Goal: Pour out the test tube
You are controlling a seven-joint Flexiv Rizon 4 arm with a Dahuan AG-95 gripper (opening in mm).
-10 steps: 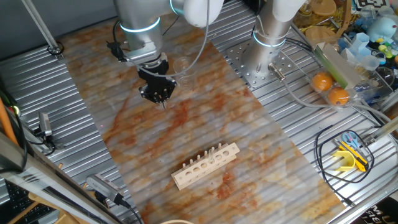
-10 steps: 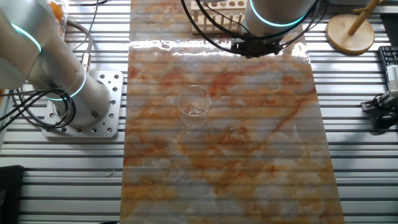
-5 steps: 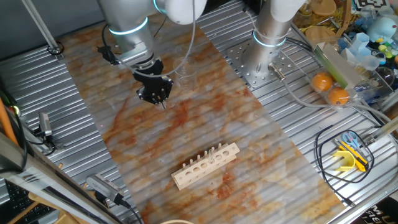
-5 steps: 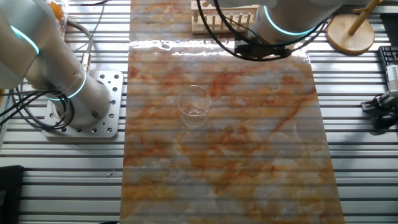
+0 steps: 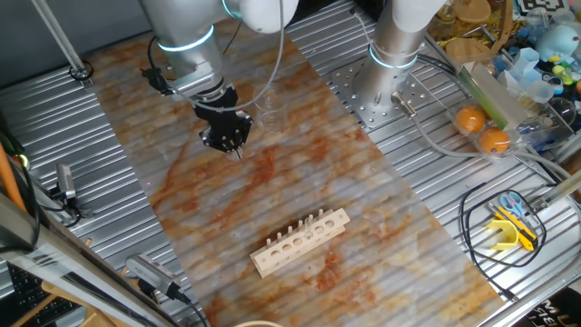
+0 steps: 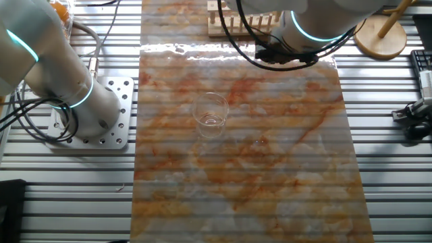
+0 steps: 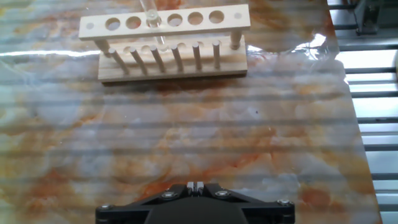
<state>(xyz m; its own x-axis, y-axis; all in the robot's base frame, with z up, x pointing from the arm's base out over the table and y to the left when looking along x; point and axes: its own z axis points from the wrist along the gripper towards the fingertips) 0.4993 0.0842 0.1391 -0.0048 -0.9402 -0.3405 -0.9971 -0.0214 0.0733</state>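
Observation:
The test tube (image 7: 152, 18) is a thin clear glass tube standing in the third hole from the left of the pale wooden rack (image 7: 165, 45), at the top of the hand view. My gripper (image 7: 196, 185) sits at the bottom edge of that view, well short of the rack. Its two fingertips are pressed together with nothing between them. In one fixed view the gripper (image 5: 237, 151) points down over the marbled mat, up and left of the rack (image 5: 300, 241). I cannot make out the tube in either fixed view.
A clear glass beaker (image 6: 211, 115) stands on the mat, close to the gripper's right in one fixed view (image 5: 270, 105). A second arm's base (image 5: 386, 82) is bolted beside the mat. Oranges (image 5: 483, 129), cables and clutter fill the right side.
Over the last second the arm swung sideways, uncovering more of the rack in the other fixed view. The gripper tips barely moved and stayed shut.

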